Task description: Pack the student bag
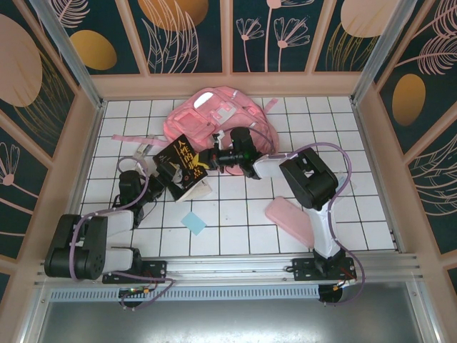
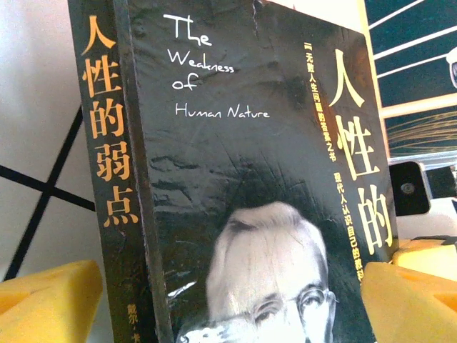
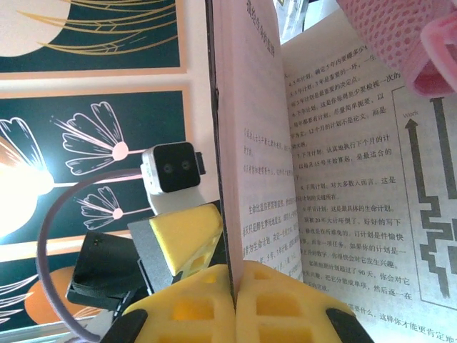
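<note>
Two hands at one black book (image 1: 184, 166): right hand (image 3: 232, 300) pinched shut on its cover edge, left hand (image 2: 228, 300) spread wide either side of it; student bag (image 1: 214, 114) lies just behind, far side of surface (image 1: 235, 221).

Pink student bag (image 1: 207, 118); black book (image 2: 250, 179), orange lettering (image 2: 107, 114); white gridded table (image 1: 235, 221).

The top camera sits above and behind the arm bases, looking down on the whole table (image 1: 235, 236) from afar. The left wrist camera (image 3: 171, 168) looks past the left fingers (image 2: 43, 300), very close to the cover of the book (image 2: 235, 179). The right wrist camera (image 2: 408, 187) looks up past the right fingers (image 3: 278, 300) at its pages, equally close. All three views share the book.
</note>
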